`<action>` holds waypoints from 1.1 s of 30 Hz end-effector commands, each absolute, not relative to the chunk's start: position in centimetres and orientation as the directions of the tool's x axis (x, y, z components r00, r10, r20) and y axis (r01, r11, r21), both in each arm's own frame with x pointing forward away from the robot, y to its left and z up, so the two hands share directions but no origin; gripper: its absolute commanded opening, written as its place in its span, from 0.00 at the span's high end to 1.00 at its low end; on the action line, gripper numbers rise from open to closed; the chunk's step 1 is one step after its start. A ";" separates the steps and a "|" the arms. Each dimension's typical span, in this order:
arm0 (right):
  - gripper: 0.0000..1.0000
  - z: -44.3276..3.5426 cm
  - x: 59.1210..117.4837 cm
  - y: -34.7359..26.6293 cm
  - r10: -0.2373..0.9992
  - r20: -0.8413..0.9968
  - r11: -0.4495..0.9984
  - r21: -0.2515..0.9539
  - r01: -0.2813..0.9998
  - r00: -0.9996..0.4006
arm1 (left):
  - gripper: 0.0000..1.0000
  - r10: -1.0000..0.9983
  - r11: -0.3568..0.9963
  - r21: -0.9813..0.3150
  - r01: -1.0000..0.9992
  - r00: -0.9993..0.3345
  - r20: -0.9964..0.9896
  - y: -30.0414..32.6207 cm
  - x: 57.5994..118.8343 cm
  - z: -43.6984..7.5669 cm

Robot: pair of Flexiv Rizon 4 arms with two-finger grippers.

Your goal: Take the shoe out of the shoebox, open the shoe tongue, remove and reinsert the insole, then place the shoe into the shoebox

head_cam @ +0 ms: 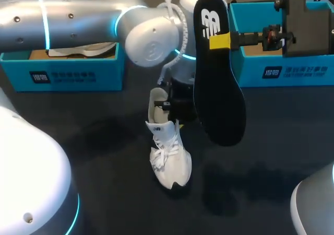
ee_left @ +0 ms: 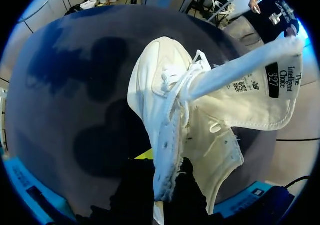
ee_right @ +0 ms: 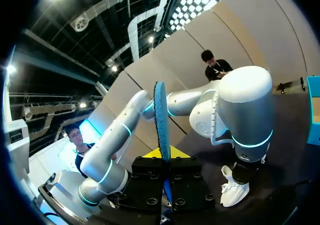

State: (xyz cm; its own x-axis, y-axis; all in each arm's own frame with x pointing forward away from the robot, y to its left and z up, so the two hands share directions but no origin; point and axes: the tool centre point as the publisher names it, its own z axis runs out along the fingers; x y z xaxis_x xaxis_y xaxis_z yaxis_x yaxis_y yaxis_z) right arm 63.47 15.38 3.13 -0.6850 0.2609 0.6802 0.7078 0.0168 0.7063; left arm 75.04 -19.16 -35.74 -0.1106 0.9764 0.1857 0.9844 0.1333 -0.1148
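Right hand is clamped on the black insole near its heel end and holds it in the air over the table, just beside the blue shoebox on my right. My left hand looks closed on the collar edge of the white shoe, which rests on the table beneath it with its tongue pulled open.

I judge the insole to be out and reinsertion the step in hand. The next move calls for lowering the forefoot end into the opening in line with the shoe, while my left hand steadies it.

The shoe's long axis runs away from me, toe nearest me. The insole hangs nearly upright, broad forefoot down.
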 end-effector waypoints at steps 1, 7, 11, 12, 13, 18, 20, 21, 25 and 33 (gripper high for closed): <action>1.00 3.0 63.6 15.7 0.262 0.681 0.016 0.705 0.709 -0.684 | 1.00 0.973 0.124 -0.117 0.985 -0.098 0.208 -19.9 75.0 -36.2; 1.00 3.0 63.6 15.7 0.262 0.681 0.016 0.705 0.709 -0.684 | 1.00 0.977 0.088 -0.154 0.984 -0.055 0.206 -20.6 74.9 -37.6; 1.00 3.0 63.6 15.7 0.262 0.681 0.016 0.705 0.709 -0.684 | 1.00 0.974 0.092 -0.163 0.982 -0.055 0.218 -21.0 74.9 -38.2; 1.00 3.0 63.6 15.7 0.262 0.681 0.016 0.705 0.709 -0.684 | 1.00 0.973 0.094 -0.167 0.981 -0.056 0.222 -21.0 74.9 -38.4; 1.00 3.0 63.6 15.7 0.262 0.681 0.016 0.705 0.709 -0.684 | 1.00 0.972 0.099 -0.169 0.981 -0.059 0.226 -21.0 74.8 -38.6; 1.00 3.0 63.6 15.7 0.262 0.681 0.016 0.705 0.709 -0.684 | 1.00 0.968 0.097 -0.172 0.980 -0.053 0.244 -21.0 74.6 -39.4; 1.00 3.0 63.6 15.7 0.262 0.681 0.016 0.705 0.709 -0.684 | 1.00 0.966 0.098 -0.173 0.980 -0.052 0.252 -21.0 74.5 -39.5; 1.00 3.0 63.6 15.7 0.262 0.681 0.016 0.705 0.709 -0.684 | 0.89 0.966 0.098 -0.179 0.979 -0.051 0.254 -21.0 74.5 -39.4; 1.00 3.0 63.6 15.7 0.262 0.681 0.016 0.705 0.709 -0.684 | 0.00 0.971 0.095 -0.181 0.979 -0.052 0.232 -20.9 74.4 -38.3; 1.00 3.0 63.6 15.7 0.262 0.681 0.016 0.705 0.709 -0.684 | 0.00 0.988 0.099 -0.193 0.976 -0.074 0.136 -21.0 74.7 -34.9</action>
State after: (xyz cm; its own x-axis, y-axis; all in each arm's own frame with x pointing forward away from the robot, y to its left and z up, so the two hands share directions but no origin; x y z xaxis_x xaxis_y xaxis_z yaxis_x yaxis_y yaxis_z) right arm 63.48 15.38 3.13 -0.6849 0.2609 0.6803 0.7078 0.0167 0.7062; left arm 74.80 -22.38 -36.42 -0.0678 0.9811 0.1810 0.9745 0.1040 -0.1988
